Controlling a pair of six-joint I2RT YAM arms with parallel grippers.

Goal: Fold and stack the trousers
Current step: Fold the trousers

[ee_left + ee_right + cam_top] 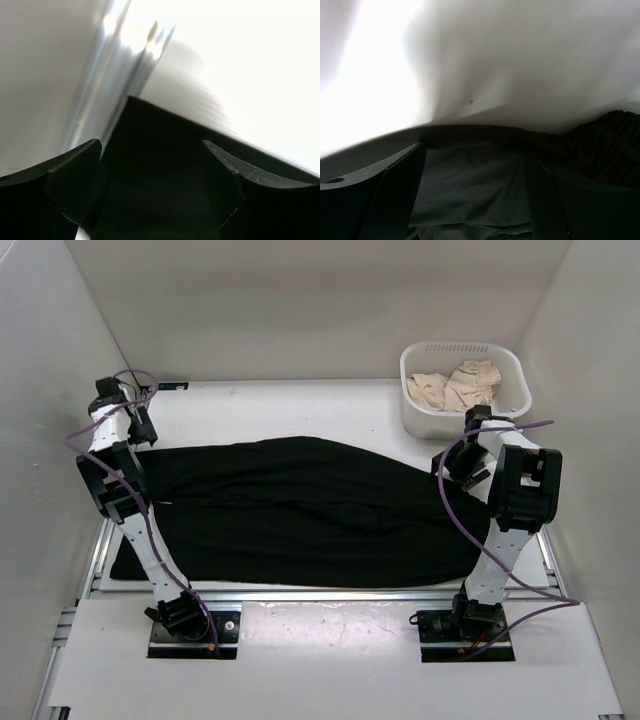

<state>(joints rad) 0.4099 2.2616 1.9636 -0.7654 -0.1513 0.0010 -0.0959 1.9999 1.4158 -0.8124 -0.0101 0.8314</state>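
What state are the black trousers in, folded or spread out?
Spread out: the black trousers lie flat at full length across the table, with only one lengthwise line showing along their middle.

We see a white tabletop [300,405] carrying two things. Black trousers [300,510] lie spread flat across its middle, their length running left to right over most of its width. Taking the trousers as our landmark, a white plastic basket [428,425] stands just beyond their right end, toward the far right corner. Bare tabletop shows along the trousers' far edge.
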